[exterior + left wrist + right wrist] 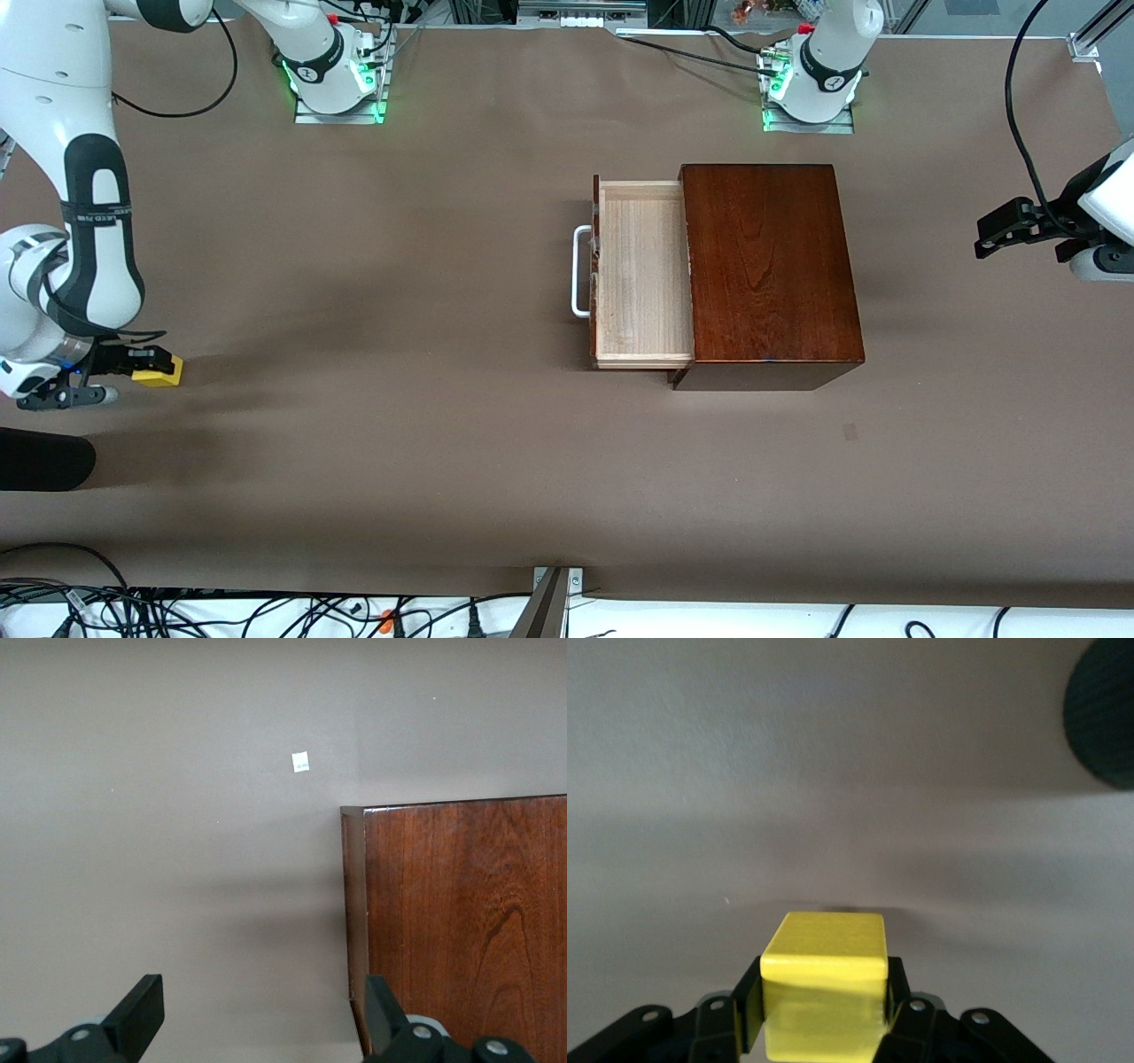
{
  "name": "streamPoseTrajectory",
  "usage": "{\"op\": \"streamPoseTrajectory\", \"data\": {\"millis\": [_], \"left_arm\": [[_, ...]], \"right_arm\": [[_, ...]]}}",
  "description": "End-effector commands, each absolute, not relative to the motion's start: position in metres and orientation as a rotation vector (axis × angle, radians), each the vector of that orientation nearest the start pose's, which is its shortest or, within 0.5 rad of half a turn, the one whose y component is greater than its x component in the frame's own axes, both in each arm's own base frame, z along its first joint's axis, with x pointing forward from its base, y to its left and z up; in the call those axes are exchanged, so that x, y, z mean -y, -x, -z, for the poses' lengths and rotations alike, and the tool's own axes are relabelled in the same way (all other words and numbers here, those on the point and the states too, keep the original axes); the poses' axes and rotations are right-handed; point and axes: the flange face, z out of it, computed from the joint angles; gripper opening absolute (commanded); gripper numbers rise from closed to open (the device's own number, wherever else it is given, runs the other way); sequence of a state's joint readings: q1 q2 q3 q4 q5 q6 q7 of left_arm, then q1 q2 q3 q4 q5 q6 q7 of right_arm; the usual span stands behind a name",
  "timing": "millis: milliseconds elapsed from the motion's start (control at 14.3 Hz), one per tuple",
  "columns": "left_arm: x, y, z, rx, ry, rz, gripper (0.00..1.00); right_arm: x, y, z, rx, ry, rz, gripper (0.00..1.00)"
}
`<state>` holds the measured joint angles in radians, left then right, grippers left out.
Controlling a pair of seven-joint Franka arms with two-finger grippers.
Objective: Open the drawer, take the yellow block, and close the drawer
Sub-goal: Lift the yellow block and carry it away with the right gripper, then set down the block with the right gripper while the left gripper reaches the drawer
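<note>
The yellow block [162, 370] sits between the fingers of my right gripper [142, 365], low over the brown table at the right arm's end. The right wrist view shows the yellow block [824, 979] clamped on two sides, my right gripper [822, 999] shut on it. The drawer [642, 275] stands pulled out of the dark wooden box [769, 266], white handle [580, 270] toward the right arm's end, nothing showing in its pale inside. My left gripper [999, 232] hangs open at the left arm's end, holding nothing. In its wrist view the left gripper [263, 1010] is over bare table beside the box [461, 921].
A black rounded object [44, 461] lies at the table's edge near the right gripper, nearer the front camera; it also shows as a dark round object [1103, 718]. A small white tag [300, 762] lies on the table. Cables run along the front edge [177, 611].
</note>
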<state>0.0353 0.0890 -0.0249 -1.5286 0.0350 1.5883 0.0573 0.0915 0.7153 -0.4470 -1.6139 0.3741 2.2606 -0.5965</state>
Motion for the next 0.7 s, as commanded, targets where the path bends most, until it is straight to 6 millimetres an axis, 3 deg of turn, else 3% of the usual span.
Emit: {"op": "streamPoseTrajectory", "data": {"millis": [0, 140, 280, 350, 420, 490, 560, 630], "left_arm": [[0.004, -0.581, -0.614, -0.131, 3.077, -0.035, 1.0], [0.002, -0.576, -0.635, -0.13, 3.077, -0.029, 1.0], [0.011, -0.581, -0.625, -0.162, 3.062, -0.049, 1.0], [0.03, -0.586, -0.617, -0.212, 3.041, -0.065, 1.0], [0.039, -0.592, -0.601, -0.239, 3.014, -0.108, 1.0], [0.042, -0.593, -0.599, -0.265, 3.012, -0.116, 1.0], [0.043, -0.593, -0.602, -0.263, 3.023, -0.107, 1.0], [0.058, -0.59, -0.605, -0.294, 3.024, -0.112, 1.0]], "right_arm": [[0.179, -0.683, -0.229, 0.143, 3.123, 0.019, 0.0], [0.177, -0.682, -0.22, 0.144, 3.122, -0.001, 0.0], [0.176, -0.681, -0.216, 0.149, 3.118, -0.011, 0.0], [0.177, -0.681, -0.216, 0.145, 3.117, -0.009, 0.0], [0.178, -0.681, -0.218, 0.131, 3.116, -0.006, 0.31], [0.177, -0.681, -0.218, 0.081, 3.12, -0.005, 0.92], [0.177, -0.682, -0.221, 0.06, 3.121, 0.001, 1.0], [0.176, -0.682, -0.225, 0.061, 3.121, 0.008, 1.0]]}}
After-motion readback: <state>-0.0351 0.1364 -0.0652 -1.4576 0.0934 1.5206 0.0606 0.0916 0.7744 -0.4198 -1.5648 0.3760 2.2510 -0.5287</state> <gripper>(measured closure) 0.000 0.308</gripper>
